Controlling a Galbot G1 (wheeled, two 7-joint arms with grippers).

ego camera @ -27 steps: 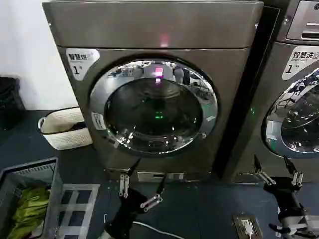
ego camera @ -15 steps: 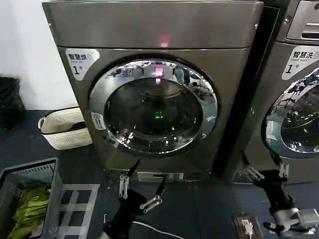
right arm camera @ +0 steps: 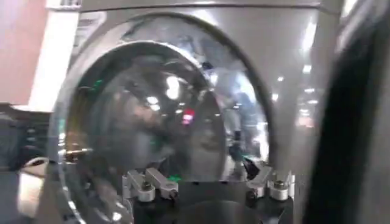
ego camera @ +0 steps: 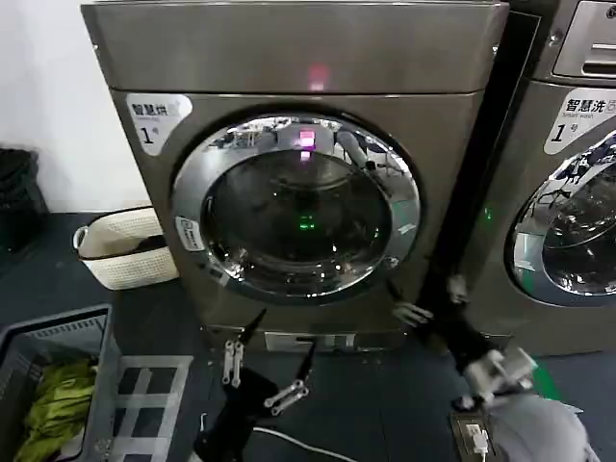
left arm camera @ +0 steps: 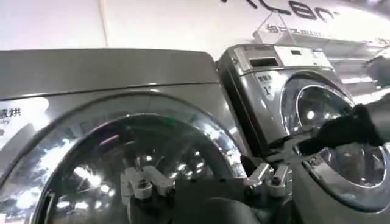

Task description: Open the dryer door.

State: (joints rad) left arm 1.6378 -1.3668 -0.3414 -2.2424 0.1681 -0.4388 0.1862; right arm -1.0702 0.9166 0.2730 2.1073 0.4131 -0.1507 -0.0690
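The door (ego camera: 296,207) is shut. The right tool (ego camera: 430,300), spread wide, hangs near its lower right rim. The left tool (ego camera: 269,361), also wide, waits below.

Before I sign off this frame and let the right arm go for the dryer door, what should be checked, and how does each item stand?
1. Dryer door shut flush against the bronze-grey machine: ok, not yet opened.
2. Right gripper open: ok, fingers spread.
3. Right gripper near the door's lower right rim: ok, close by; contact cannot tell.
4. Left gripper out of the door's swing: cannot tell; it hovers open, low before the machine.
5. Basket beside the machine, off to the side: ok.
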